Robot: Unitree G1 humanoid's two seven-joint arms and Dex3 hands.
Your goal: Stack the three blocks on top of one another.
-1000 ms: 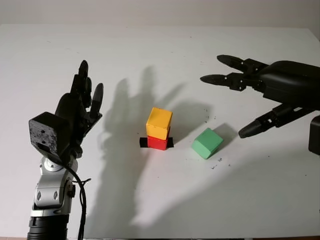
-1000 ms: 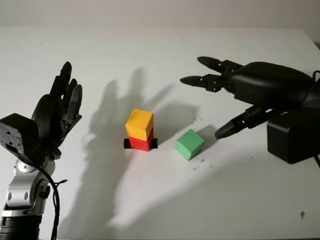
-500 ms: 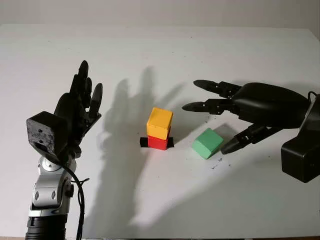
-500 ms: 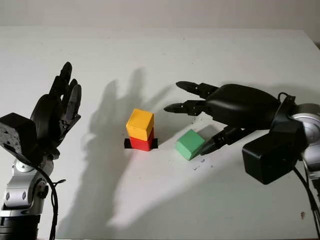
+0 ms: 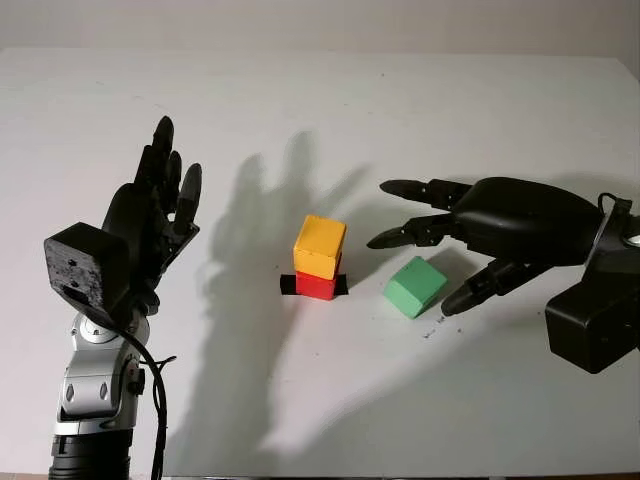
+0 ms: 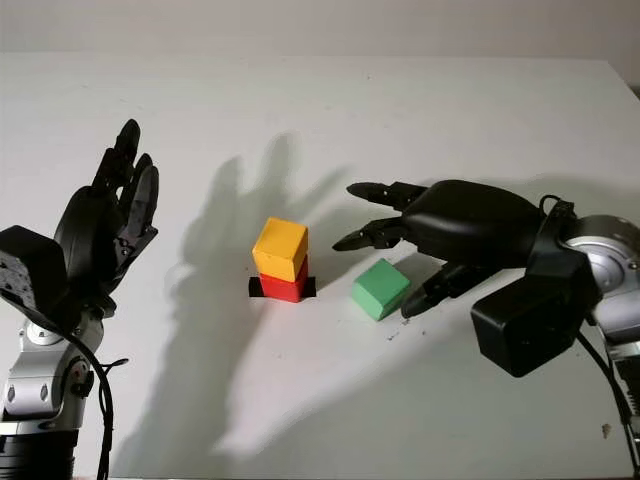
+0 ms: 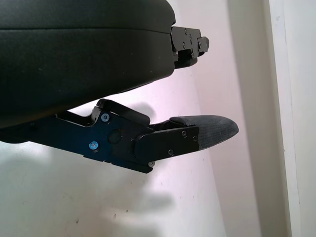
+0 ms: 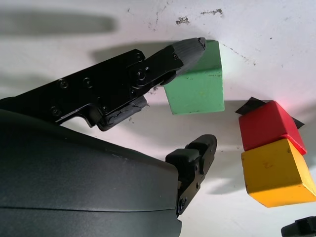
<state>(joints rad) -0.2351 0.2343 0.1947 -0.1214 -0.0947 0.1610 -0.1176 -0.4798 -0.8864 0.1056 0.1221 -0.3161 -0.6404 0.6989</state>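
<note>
White table (image 5: 320, 110) is carrying three blocks near its middle. Yellow block (image 5: 320, 246) is sitting on top of the red block (image 5: 316, 286), turned slightly off square from it; the red block is standing on a small patch of black tape (image 5: 287, 286) that is poking out on both sides. Green block (image 5: 414, 286) is lying on the table just beside that two-block stack, on the right-hand side, apart from it and not stacked.

Right hand (image 5: 455, 245) is hovering around the green block, released and holding nothing: thumb tip (image 8: 190, 48) is sitting at the block's far corner, whether touching I cannot tell, while the two other fingers (image 5: 405, 235) are reaching over toward the stack.

Left hand (image 5: 150, 215) is standing upright well off to the left, released, gripping nothing, casting a long shadow toward the stack.

Small dark specks (image 5: 437, 322) are dotting the table near the green block.
</note>
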